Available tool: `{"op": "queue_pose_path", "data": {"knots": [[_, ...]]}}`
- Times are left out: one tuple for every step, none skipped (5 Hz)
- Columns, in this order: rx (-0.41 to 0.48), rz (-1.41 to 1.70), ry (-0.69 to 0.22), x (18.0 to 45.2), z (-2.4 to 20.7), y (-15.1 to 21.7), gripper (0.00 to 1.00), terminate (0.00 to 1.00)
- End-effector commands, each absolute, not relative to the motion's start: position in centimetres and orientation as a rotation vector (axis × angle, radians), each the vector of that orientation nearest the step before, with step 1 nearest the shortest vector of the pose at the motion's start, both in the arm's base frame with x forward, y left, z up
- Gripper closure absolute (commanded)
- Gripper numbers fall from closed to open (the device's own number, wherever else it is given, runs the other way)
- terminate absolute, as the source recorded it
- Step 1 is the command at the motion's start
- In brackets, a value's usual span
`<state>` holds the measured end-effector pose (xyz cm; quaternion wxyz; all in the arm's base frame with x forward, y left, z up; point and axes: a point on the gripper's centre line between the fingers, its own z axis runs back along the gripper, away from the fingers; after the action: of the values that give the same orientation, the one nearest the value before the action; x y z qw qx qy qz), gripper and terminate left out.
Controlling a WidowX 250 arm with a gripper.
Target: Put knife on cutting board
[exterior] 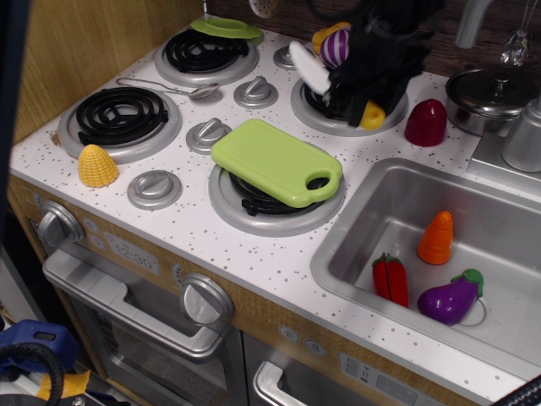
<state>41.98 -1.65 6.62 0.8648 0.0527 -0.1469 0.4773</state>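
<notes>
The knife [309,69] has a white rounded blade pointing up-left and a yellow handle end sticking out low on the right. My black gripper [353,95] is shut on the knife's middle and holds it tilted in the air above the back right burner. The lime-green cutting board [272,159] lies flat on the front right burner, below and to the front-left of the gripper, with its handle hole at the right corner. Nothing lies on the board.
A yellow corn cob [98,166] sits at the front left. A metal spoon [173,86] lies between the left burners. A round green dish [226,27] is at the back. A red piece [425,123] and a steel pot [489,95] stand right. The sink [355,228] holds toy vegetables.
</notes>
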Motion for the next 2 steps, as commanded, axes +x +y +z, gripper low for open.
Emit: {"op": "queue_pose_path", "data": {"knots": [[0.098, 1.097, -0.398, 39.7, 11.6, -1.0, 1.0, 0.0], [0.097, 1.139, -0.383, 38.3, 11.4, -1.5, 1.0, 0.0]]}}
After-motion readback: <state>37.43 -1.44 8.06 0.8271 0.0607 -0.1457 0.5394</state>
